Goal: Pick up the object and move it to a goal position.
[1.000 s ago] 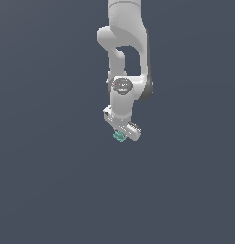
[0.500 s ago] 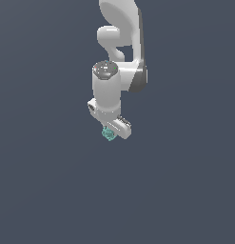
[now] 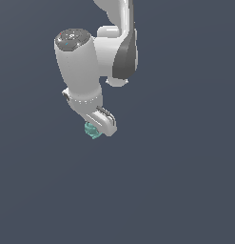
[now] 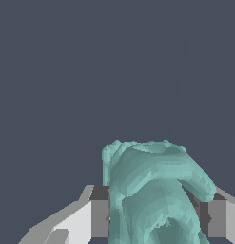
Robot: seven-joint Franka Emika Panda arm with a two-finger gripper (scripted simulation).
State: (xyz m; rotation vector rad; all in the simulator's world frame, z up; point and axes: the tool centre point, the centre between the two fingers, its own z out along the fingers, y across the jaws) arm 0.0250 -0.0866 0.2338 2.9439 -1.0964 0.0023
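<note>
The object (image 3: 91, 130) is a tiny teal-green lumpy item. In the exterior view it pokes out from under the white hand of my gripper (image 3: 96, 130), which is shut on it. The fingers themselves are hidden behind the hand there. In the wrist view the object (image 4: 154, 190) fills the space between my two fingers (image 4: 100, 217), with its knobbly top sticking out past the fingertips. The gripper (image 4: 154, 217) holds it in the air, clear of the flat dark grey ground.
The white arm (image 3: 97, 52) rises from the gripper toward the exterior view's top. A plain dark grey surface (image 3: 176, 190) lies all around with nothing else on it. No goal marker shows.
The arm has swung toward the exterior view's left and nearer the camera, carrying the teal object with it. The wrist has turned, so the hand now points down at a slant.
</note>
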